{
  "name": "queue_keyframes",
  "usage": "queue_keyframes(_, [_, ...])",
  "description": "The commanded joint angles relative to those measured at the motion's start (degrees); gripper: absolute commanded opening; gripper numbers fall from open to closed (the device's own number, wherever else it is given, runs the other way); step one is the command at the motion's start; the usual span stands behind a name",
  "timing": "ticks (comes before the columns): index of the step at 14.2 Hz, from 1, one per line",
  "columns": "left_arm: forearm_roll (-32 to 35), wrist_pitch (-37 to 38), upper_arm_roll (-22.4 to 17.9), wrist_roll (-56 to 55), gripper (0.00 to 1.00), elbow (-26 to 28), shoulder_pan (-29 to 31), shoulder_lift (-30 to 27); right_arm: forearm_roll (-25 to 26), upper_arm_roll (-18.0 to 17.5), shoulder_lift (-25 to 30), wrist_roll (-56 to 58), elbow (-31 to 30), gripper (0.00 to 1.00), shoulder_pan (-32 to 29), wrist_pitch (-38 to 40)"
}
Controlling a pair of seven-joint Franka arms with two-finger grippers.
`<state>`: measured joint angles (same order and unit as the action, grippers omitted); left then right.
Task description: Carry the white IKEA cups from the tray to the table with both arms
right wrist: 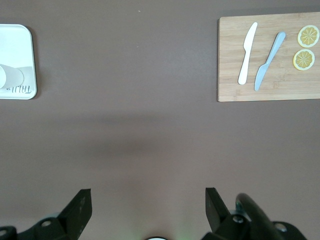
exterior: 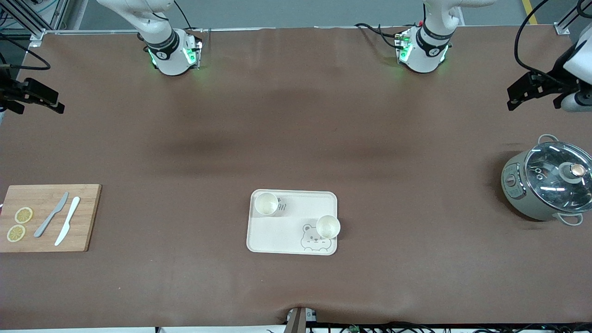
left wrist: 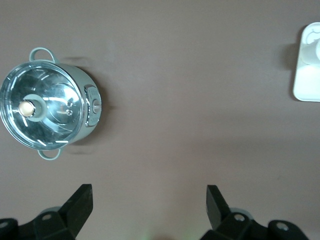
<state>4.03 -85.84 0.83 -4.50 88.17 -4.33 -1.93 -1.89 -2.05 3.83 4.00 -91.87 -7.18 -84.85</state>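
Two white IKEA cups stand upright on the cream bear-print tray [exterior: 286, 233]. One cup [exterior: 267, 203] is at the tray corner toward the right arm's end, farther from the front camera. The other cup [exterior: 328, 226] is by the bear print, nearer the front camera, toward the left arm's end. My left gripper [exterior: 518, 95] hangs open and empty high over the left arm's end of the table; it also shows in the left wrist view [left wrist: 148, 202]. My right gripper [exterior: 48, 102] hangs open and empty over the right arm's end; it also shows in the right wrist view [right wrist: 148, 205].
A grey cooker pot with a glass lid [exterior: 548, 185] stands at the left arm's end, also in the left wrist view [left wrist: 47, 112]. A wooden cutting board [exterior: 48, 217] with two knives and two lemon slices lies at the right arm's end, also in the right wrist view [right wrist: 267, 57].
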Motion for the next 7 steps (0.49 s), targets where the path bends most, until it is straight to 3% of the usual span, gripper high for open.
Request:
queue_keyframes(1, [1.4,1.2,0.7,-0.5,1.00,-3.5,-0.8,4.1,-1.1,-0.4,-1.4,0.5,1.5,1.00,-1.4,0.7])
queue_keyframes(7, [1.0,-4.8,1.9,-8.4,1.00,-3.5,-4.0,10.9,-1.2,-0.3,-2.5,0.5,2.0,1.00,-1.4,0.6])
